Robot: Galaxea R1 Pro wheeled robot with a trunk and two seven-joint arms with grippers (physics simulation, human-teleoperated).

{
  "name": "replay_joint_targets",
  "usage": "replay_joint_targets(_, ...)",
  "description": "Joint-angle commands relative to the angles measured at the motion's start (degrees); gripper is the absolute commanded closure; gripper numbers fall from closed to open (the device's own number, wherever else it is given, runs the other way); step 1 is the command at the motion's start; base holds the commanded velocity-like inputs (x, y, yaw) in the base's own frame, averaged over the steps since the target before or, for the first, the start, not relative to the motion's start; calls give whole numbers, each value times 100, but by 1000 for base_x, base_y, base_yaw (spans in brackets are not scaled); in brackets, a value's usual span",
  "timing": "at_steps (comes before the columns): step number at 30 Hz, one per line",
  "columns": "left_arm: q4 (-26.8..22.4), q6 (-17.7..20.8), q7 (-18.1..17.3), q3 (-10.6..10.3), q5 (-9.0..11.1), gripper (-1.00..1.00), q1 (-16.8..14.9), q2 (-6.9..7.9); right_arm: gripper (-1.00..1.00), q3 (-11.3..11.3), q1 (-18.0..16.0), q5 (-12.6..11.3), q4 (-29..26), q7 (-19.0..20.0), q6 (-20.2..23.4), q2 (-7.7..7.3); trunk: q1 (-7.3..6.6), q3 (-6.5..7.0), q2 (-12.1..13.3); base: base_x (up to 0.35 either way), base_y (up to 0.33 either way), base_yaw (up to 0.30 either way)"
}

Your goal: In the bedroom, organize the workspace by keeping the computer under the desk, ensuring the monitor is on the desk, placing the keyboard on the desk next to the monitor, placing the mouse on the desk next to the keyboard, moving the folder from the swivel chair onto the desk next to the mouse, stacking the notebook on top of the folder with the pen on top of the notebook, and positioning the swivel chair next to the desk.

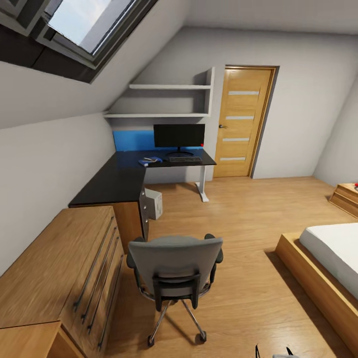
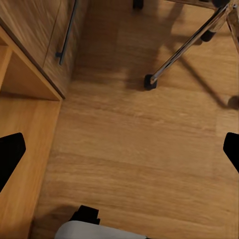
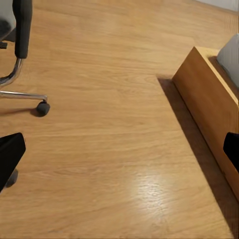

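The desk [image 1: 117,181] stands in the far left corner, glossy black with a blue back panel. On it are the monitor [image 1: 179,136] and, in front of it, the keyboard [image 1: 185,159]. To the keyboard's left lies the blue folder [image 1: 149,161] with something small and pale on top; the mouse, notebook and pen are too small to tell. The light grey computer [image 1: 154,203] sits on the floor under the desk. The swivel chair [image 1: 174,266] stands in mid-floor, its back toward me and its seat hidden. My left gripper [image 2: 119,149] and right gripper [image 3: 119,149] hang open over bare floor.
A wooden chest of drawers [image 1: 64,268] runs along the left wall beside the chair. A bed [image 1: 328,258] in a wooden frame [image 3: 209,99] fills the right. The chair's chrome legs [image 2: 189,45] and castor [image 3: 43,108] are close to both grippers. A wooden door [image 1: 243,122] is at the back.
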Motion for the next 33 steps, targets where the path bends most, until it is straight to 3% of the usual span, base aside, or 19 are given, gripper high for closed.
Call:
replay_joint_targets(1, 0, -15, 46, -49, 20, -100, -5, 3, -100, 36, -7, 26, 13, -61, 31, 19, 23, -26, -48, 0, 0, 0)
replay_joint_targets(9, -1, 21, 55, -49, 12, -100, -5, 7, -100, 34, 9, 29, 19, -52, 928, 141, 199, -170, -368, 0, 0, 0)
replay_joint_targets(33, -10, 109, 69, -49, 11, -100, -5, 13, -100, 34, 11, 29, 19, -48, 1013, 154, 726, -601, -1331, 0, 0, 0)
